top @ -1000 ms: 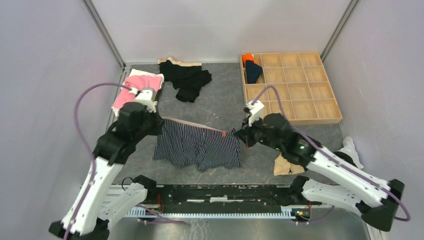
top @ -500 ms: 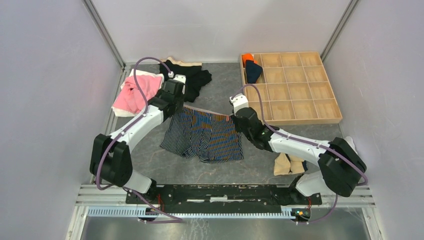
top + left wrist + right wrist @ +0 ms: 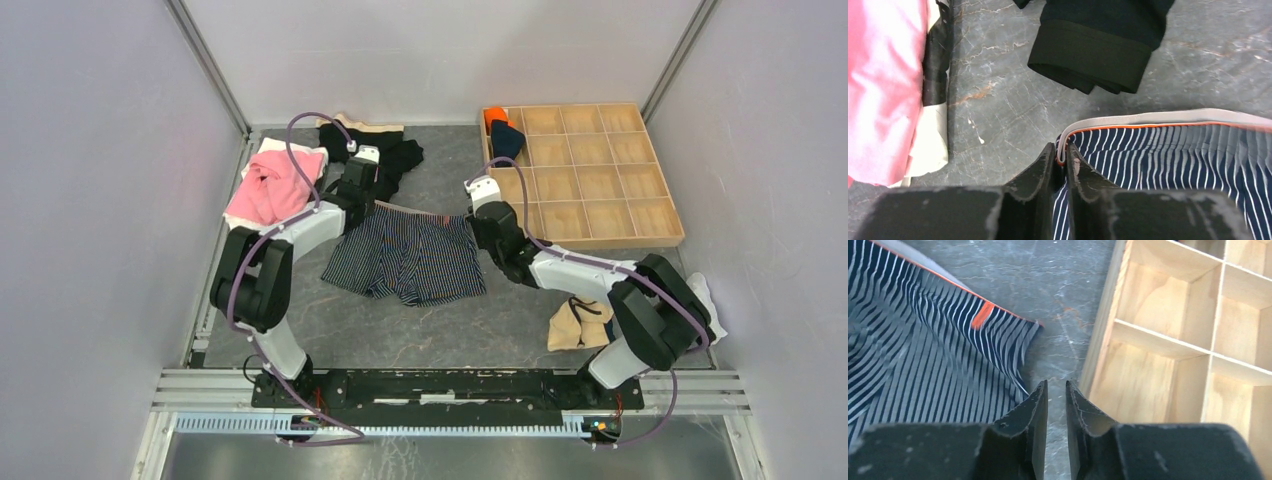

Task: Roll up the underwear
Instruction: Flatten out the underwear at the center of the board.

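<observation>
Compared to half a second back, both arms have stretched further out and the striped underwear (image 3: pixel 410 258) has slid a bit more toward the far edge of the bench (image 3: pixel 440 330). A full second back it was strung between the arms, much closer to the near edge. Now it's spread flat around the middle of the bench, waistband on the far side.

The left end effector (image 3: pixel 1062 152) is at the waistband's left corner. Its tips are only a slit apart with the band's corner sitting between them, and I can't tell if it's actually pinching. The right end effector (image 3: pixel 1056 385) is released. Its tips are slightly apart with bare bench showing in the gap, the cloth's right corner is just to its left, and the wooden tray (image 3: pixel 600 243) is just to its right.

Left to right on the rest of the bench:
- a pink garment (image 3: pixel 270 185) by the far-left corner
- black garments (image 3: pixel 385 160) at the far edge, just past the waistband
- the tray at the far-right corner, with an orange roll (image 3: pixel 495 117) and a navy roll (image 3: pixel 507 142) in its far-left corner
- a beige piece (image 3: pixel 575 328) and a white piece (image 3: pixel 700 295) near the right edge

The top is dark grey and marbled, with plain pale lilac walls on three sides.
</observation>
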`<state>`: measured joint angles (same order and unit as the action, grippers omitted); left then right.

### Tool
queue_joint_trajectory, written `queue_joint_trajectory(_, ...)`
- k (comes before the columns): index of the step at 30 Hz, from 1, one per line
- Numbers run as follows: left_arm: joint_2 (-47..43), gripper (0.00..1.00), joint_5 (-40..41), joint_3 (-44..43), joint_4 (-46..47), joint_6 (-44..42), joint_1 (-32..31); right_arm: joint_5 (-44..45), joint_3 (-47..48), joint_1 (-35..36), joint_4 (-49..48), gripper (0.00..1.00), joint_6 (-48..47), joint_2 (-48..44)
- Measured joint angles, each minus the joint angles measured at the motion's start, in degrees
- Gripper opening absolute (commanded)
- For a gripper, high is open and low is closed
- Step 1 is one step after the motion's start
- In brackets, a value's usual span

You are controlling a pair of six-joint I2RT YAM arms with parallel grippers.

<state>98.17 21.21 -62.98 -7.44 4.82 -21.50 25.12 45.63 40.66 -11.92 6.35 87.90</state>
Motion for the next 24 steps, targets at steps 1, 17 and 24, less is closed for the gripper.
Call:
queue_joint_trajectory(1, 0.8, 0.32, 0.2, -0.2, 0.4, 0.0, 0.3, 0.0, 0.3, -0.6, 0.0, 0.32, -0.3, 0.5)
queue_joint_trajectory(17, -2.1, 0.68, 3.9, -3.7, 0.8, 4.0, 0.9, -10.4, 2.3, -3.0, 3.3, 0.51, -1.6, -3.1)
queue_joint_trajectory(24, -18.1, 0.63, -3.1, 7.4, 0.4, 16.1, -0.2, -21.6, 0.2, -1.3, 6.7, 0.42, 0.6, -3.8)
